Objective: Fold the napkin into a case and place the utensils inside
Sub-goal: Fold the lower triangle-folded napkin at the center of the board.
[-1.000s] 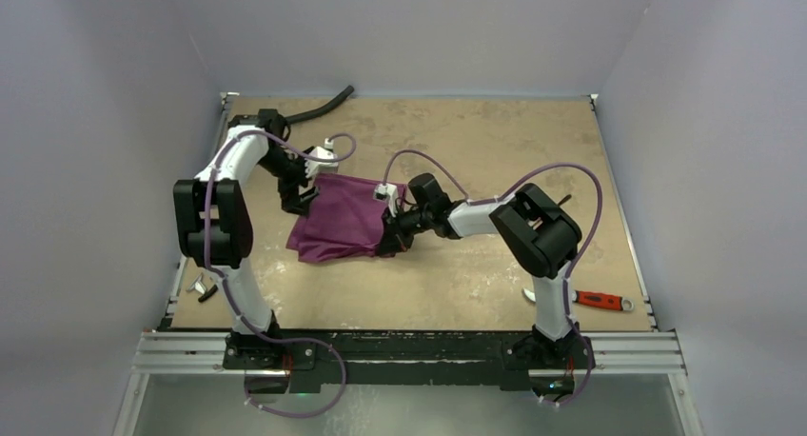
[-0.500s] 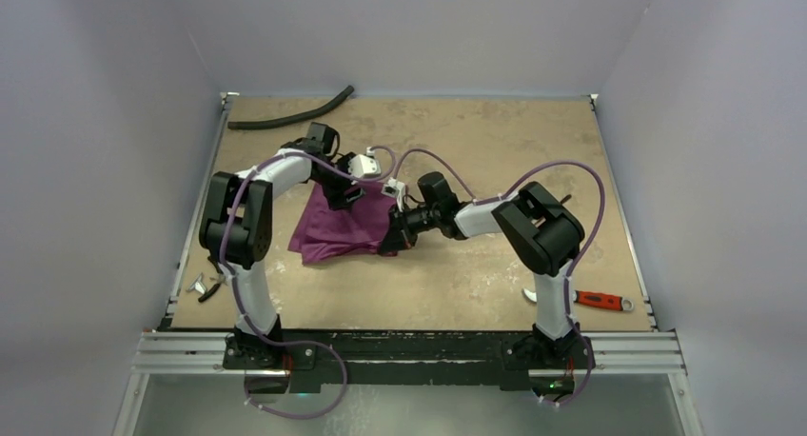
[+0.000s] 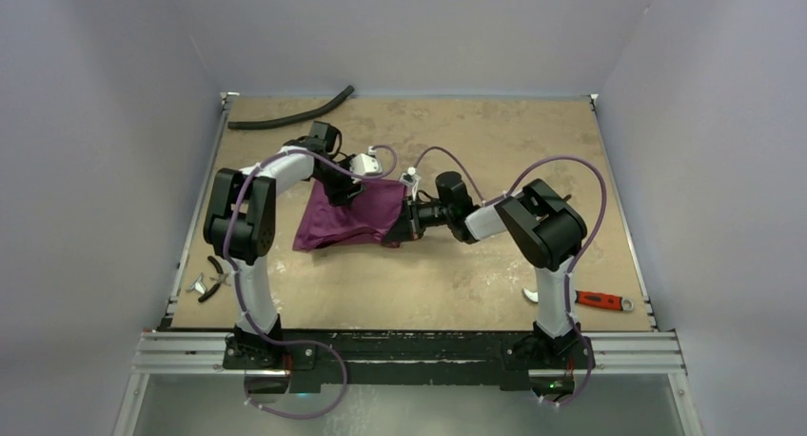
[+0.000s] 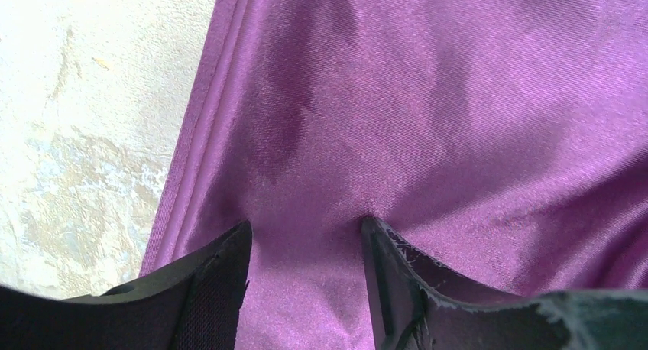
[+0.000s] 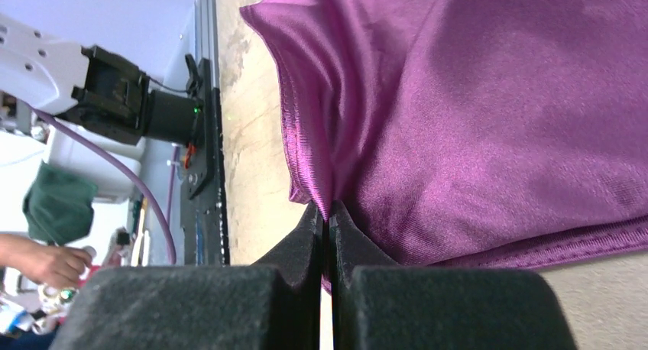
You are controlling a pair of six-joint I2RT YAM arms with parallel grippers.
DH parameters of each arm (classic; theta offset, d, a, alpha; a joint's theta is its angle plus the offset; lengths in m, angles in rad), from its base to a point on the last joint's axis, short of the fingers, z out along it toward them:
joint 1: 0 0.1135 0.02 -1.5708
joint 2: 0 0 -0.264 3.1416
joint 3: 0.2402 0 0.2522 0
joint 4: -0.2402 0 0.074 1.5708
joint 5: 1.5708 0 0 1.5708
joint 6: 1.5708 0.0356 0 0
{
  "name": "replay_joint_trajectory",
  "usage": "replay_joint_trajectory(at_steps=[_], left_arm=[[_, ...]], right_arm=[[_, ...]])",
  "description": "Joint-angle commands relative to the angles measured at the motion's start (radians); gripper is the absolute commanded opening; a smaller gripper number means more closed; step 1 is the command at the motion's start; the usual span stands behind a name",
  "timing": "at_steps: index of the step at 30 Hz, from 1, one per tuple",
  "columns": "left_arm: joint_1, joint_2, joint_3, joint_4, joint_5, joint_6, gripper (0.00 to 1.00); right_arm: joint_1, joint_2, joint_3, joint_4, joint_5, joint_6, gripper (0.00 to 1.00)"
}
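Top: napkin (image 3: 347, 225) lies crumpled mid-bench, a bit left of centre. Left gripper (image 3: 348, 192) is on its far edge and the wrist blocks that edge. Right gripper (image 3: 400, 228) is at its right edge, fingers in view, reaching left from its wrist. Black hose (image 3: 290, 113) sits in the far-left corner and the red-handled tool (image 3: 601, 300) by the near-right corner. Utensils (image 3: 206, 280) are at the left edge, well apart from the cloth and too small to tell apart.

Left wrist: claw spread, both tips down on flat napkin (image 4: 420, 98), nothing pinched. Bare bench (image 4: 84, 98) beside the hem.

Right wrist: claw pressed together, pinching a raised fold of napkin (image 5: 497, 98). Near-edge rail (image 5: 208, 174) behind.
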Motion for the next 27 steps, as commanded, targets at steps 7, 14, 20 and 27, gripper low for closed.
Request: replay_joint_trajectory(at_steps=[7,14,20,27], left_arm=[[-0.002,0.076,0.018,-0.112,-0.03,0.084,0.49],[-0.012,0.092,0.014,-0.135,-0.015,0.128,0.46],[-0.014,0.11,0.02,-0.153,0.0,0.148,0.44],[-0.015,0.117,0.02,-0.183,-0.001,0.177,0.42]], right_arm=[[-0.063,0.057,0.02,0.093,0.007,0.249,0.0],[-0.069,0.079,0.18,-0.113,-0.068,0.189,0.0],[-0.085,0.134,0.301,-0.293,-0.076,0.162,0.0],[-0.142,0.174,0.263,-0.269,0.054,0.229,0.0]])
